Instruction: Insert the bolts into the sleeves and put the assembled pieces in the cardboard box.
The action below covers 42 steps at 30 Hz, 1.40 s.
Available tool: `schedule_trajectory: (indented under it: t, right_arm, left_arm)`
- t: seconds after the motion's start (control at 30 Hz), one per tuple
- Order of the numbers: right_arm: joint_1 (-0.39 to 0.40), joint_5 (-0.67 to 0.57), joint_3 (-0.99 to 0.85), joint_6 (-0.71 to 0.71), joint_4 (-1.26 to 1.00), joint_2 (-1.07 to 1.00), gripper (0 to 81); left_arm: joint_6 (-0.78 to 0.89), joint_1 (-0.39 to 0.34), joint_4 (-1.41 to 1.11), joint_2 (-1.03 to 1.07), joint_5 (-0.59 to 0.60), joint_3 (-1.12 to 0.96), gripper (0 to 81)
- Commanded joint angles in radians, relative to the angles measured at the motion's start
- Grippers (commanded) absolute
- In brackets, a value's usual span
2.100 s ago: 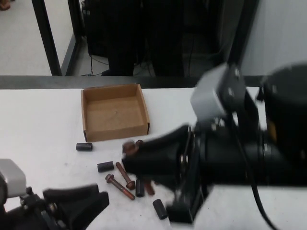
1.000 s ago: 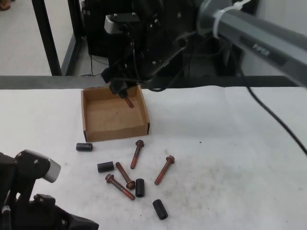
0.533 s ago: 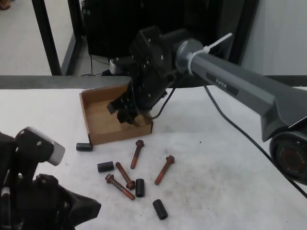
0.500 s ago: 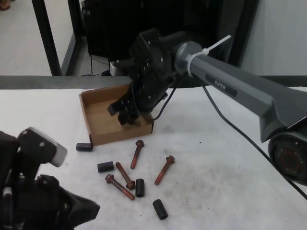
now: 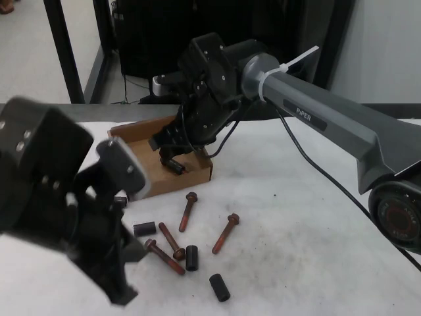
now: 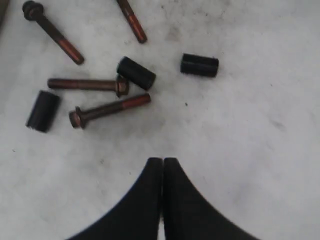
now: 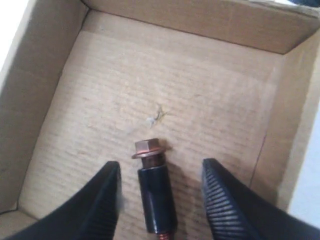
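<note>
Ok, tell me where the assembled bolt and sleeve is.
In the right wrist view, the sleeved bolt lies in the cardboard box, between the fingers of the open right gripper.

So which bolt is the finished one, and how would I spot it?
Find the brown cardboard box at the back of the white bench. Inside it, within the open right pincer, lies one copper-coloured bolt wearing a black sleeve. The bolts out on the bench are bare, and the black sleeves there hold nothing.
</note>
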<state>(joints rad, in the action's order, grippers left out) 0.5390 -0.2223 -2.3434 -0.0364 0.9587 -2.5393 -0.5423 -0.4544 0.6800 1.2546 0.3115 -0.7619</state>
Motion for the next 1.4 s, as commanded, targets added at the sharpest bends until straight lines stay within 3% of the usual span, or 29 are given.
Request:
schedule_trajectory:
  t: [0.0, 0.27, 0.33, 0.43, 0.5, 0.6, 0.97, 1.17, 1.37]
  right_arm:
    - [-0.003, -0.001, -0.012, 0.014, -0.005, 0.04, 46.2]
    - [-0.021, 0.002, -0.012, 0.019, 0.073, 0.165, 46.2]
    - [-0.031, 0.0, -0.012, 0.006, 0.135, 0.205, 43.0]
    - [-0.05, -0.022, -0.012, -0.06, 0.242, 0.25, 22.0]
    - [-0.066, -0.103, -0.012, -0.096, 0.291, 0.28, 0.7]
    - [-0.086, -0.223, -0.012, -0.098, 0.328, 0.313, 0.4]
    - [-0.088, -0.232, 0.094, -0.196, 0.396, 0.483, 0.2]
    - [-0.088, -0.232, 0.385, -0.204, 0.265, 0.67, 0.2]
    - [-0.088, -0.232, 0.844, -0.088, -0.074, 0.927, 0.2]
  left_arm:
    - [-0.029, 0.002, -0.003, 0.029, -0.016, -0.057, 0.8]
    - [-0.142, 0.002, -0.007, 0.104, -0.067, -0.104, 0.1]
    - [-0.197, 0.002, -0.007, 0.12, -0.074, -0.104, 2.7]
    - [-0.245, 0.002, -0.014, 0.136, -0.087, -0.104, 7.4]
    - [-0.253, 0.002, -0.023, 0.144, -0.086, -0.104, 8.4]
    - [-0.279, 0.002, -0.043, 0.152, -0.11, -0.104, 8.4]
    - [-0.34, 0.004, -0.112, 0.211, -0.221, -0.104, 8.4]
    - [-0.34, 0.006, -0.105, 0.264, -0.221, -0.122, 8.4]
    - [-0.318, 0.039, -0.091, 0.306, -0.211, -0.179, 8.4]
